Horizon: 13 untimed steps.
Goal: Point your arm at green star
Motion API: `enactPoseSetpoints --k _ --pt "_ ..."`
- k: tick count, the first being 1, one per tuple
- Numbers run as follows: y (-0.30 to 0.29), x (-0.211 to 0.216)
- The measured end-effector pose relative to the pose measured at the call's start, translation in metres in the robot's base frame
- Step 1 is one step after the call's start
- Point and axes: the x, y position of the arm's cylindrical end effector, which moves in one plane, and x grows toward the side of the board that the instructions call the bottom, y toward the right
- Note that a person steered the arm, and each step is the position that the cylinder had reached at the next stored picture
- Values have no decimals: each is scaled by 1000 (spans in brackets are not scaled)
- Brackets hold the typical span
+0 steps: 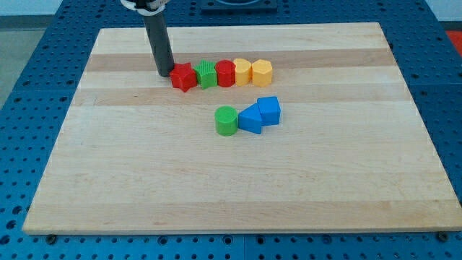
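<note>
The green star (206, 74) lies in a row of blocks near the view's top centre, between a red star (183, 77) on its left and a red cylinder (225, 73) on its right. My tip (164, 74) rests on the board just left of the red star, close to or touching it. The red star stands between my tip and the green star.
The row goes on to the right with a yellow block (242, 71) and a yellow hexagon (261, 73). Lower, near the centre, lie a green cylinder (227, 120), a blue triangle (250, 119) and a blue cube (268, 110). The wooden board (144, 180) lies on a blue pegboard table.
</note>
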Motion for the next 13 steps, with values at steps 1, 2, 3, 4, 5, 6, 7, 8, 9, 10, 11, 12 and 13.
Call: enactPoseSetpoints --k 1,2,3,4,5,6,7,8,9,10,11,12,13 --pt "1 0" --pt "9 0" --pt "13 0" --pt "13 -1" --pt "11 -1" --pt "-6 -1" --pt "-24 4" --pt "-27 37" --pt "-23 84" --pt "12 96" --pt "49 95" --pt "57 90" --pt "61 79"
